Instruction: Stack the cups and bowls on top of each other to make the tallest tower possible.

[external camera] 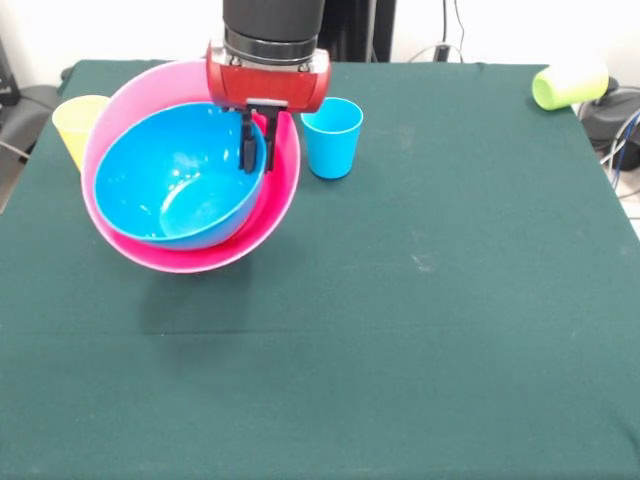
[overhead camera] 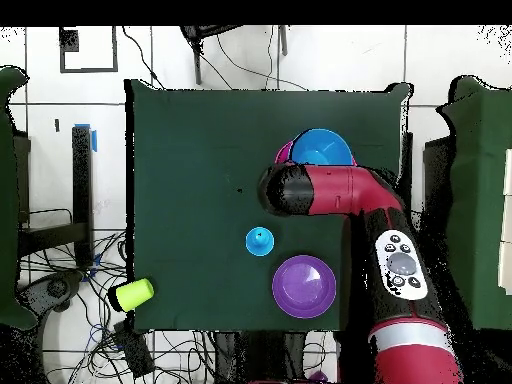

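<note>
Pincer (external camera: 257, 150) is pinching the rim of the tilted blue bowl (external camera: 175, 180) inside the pink bowl (external camera: 272, 215); it's risking slipping out.

You will find no legible text, label, brand, number or sign in either view. The button panel (overhead camera: 400, 264) on the arm carries markings, but they are too small to read.
</note>
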